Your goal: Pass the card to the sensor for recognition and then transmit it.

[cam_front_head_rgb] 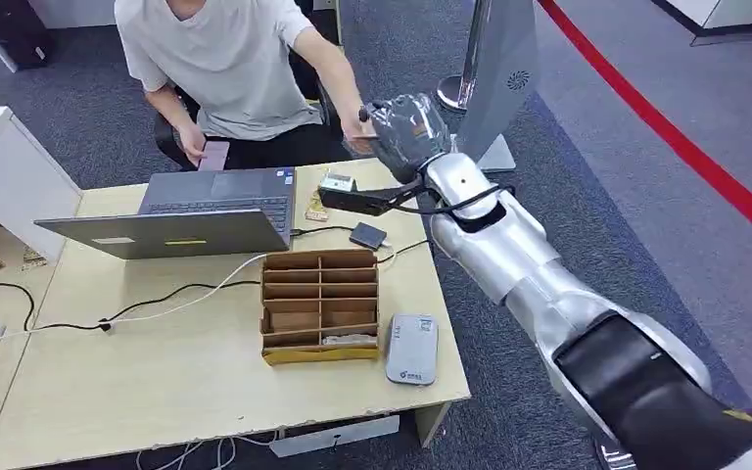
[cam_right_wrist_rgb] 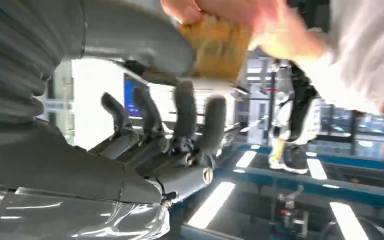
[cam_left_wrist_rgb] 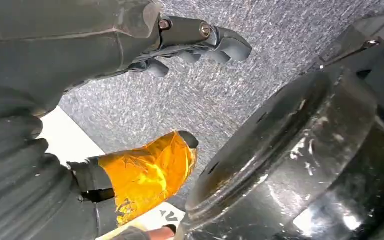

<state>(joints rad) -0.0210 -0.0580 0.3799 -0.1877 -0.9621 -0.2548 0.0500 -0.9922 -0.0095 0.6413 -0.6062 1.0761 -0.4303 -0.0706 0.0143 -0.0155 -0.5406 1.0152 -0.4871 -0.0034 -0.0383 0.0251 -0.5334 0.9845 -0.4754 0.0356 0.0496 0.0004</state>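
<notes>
I can't make out the card itself; I judge it is at the handover, where the person's hand [cam_front_head_rgb: 357,140] meets my right hand [cam_front_head_rgb: 406,127] beyond the far edge of the pale wooden bench [cam_front_head_rgb: 186,382]. In the right wrist view the dark fingers [cam_right_wrist_rgb: 185,117] stand apart and the person's hand is close to my thumb tip. Next: let go, then draw back clear of the open grey laptop [cam_front_head_rgb: 196,215]. My left hand [cam_left_wrist_rgb: 130,100] hangs over carpet, fingers open and holding nothing.

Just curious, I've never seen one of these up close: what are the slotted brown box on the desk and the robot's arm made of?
The slotted brown organizer box looks like matte cardboard or thin wood: flat tan dividers, no shine. The robot's silver right arm looks like glossy metal or painted plastic, judging by its bright highlights.
</notes>
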